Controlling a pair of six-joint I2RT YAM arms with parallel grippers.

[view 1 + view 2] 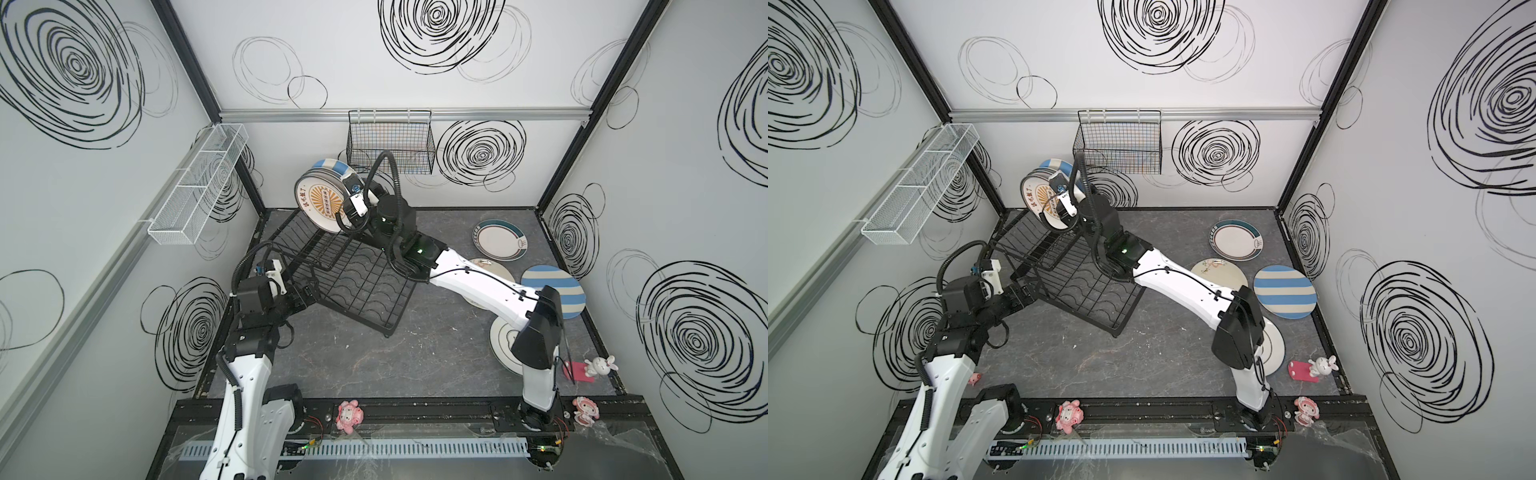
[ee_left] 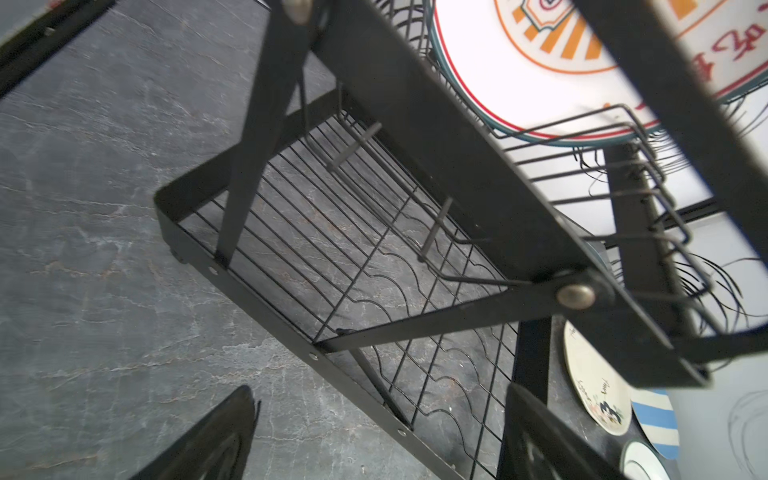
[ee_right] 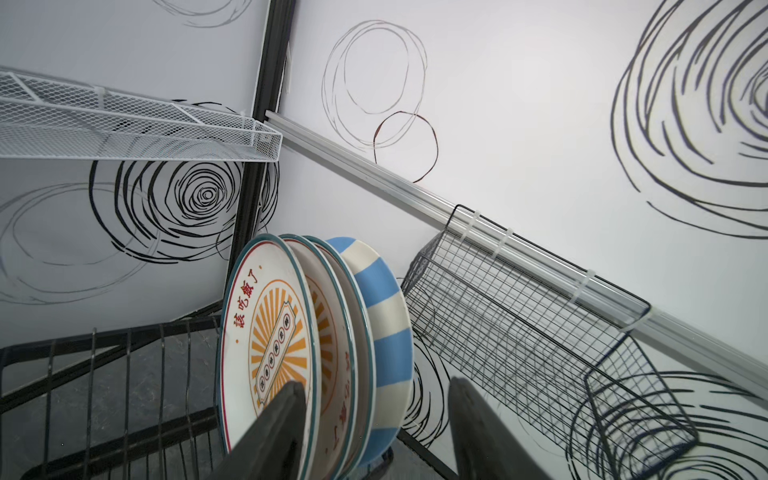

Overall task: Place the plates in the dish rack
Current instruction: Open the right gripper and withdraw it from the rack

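Note:
The black dish rack [image 1: 353, 286] [image 1: 1088, 286] stands left of centre. Several plates stand on edge in its upper tier. The sunburst plate [image 1: 322, 203] [image 3: 266, 340] is in front and a blue-striped plate [image 1: 332, 168] [image 3: 382, 324] at the back. My right gripper [image 1: 348, 192] [image 3: 376, 382] is open and straddles these plates. One finger is by the sunburst face and the other is clear of the striped plate. My left gripper [image 1: 309, 289] [image 2: 379, 388] is open in the air well above the rack's lower rail [image 2: 291, 332]. On the table lie a teal-rimmed plate [image 1: 500, 240], a floral plate [image 1: 488, 270], a striped plate [image 1: 552, 291] and a white plate [image 1: 505, 345].
A black mesh basket [image 1: 390, 145] hangs on the back wall just behind the racked plates. A long white mesh basket [image 1: 199, 187] is on the left wall. A rabbit figurine [image 1: 600, 365] and pink toys [image 1: 349, 415] sit near the front edge.

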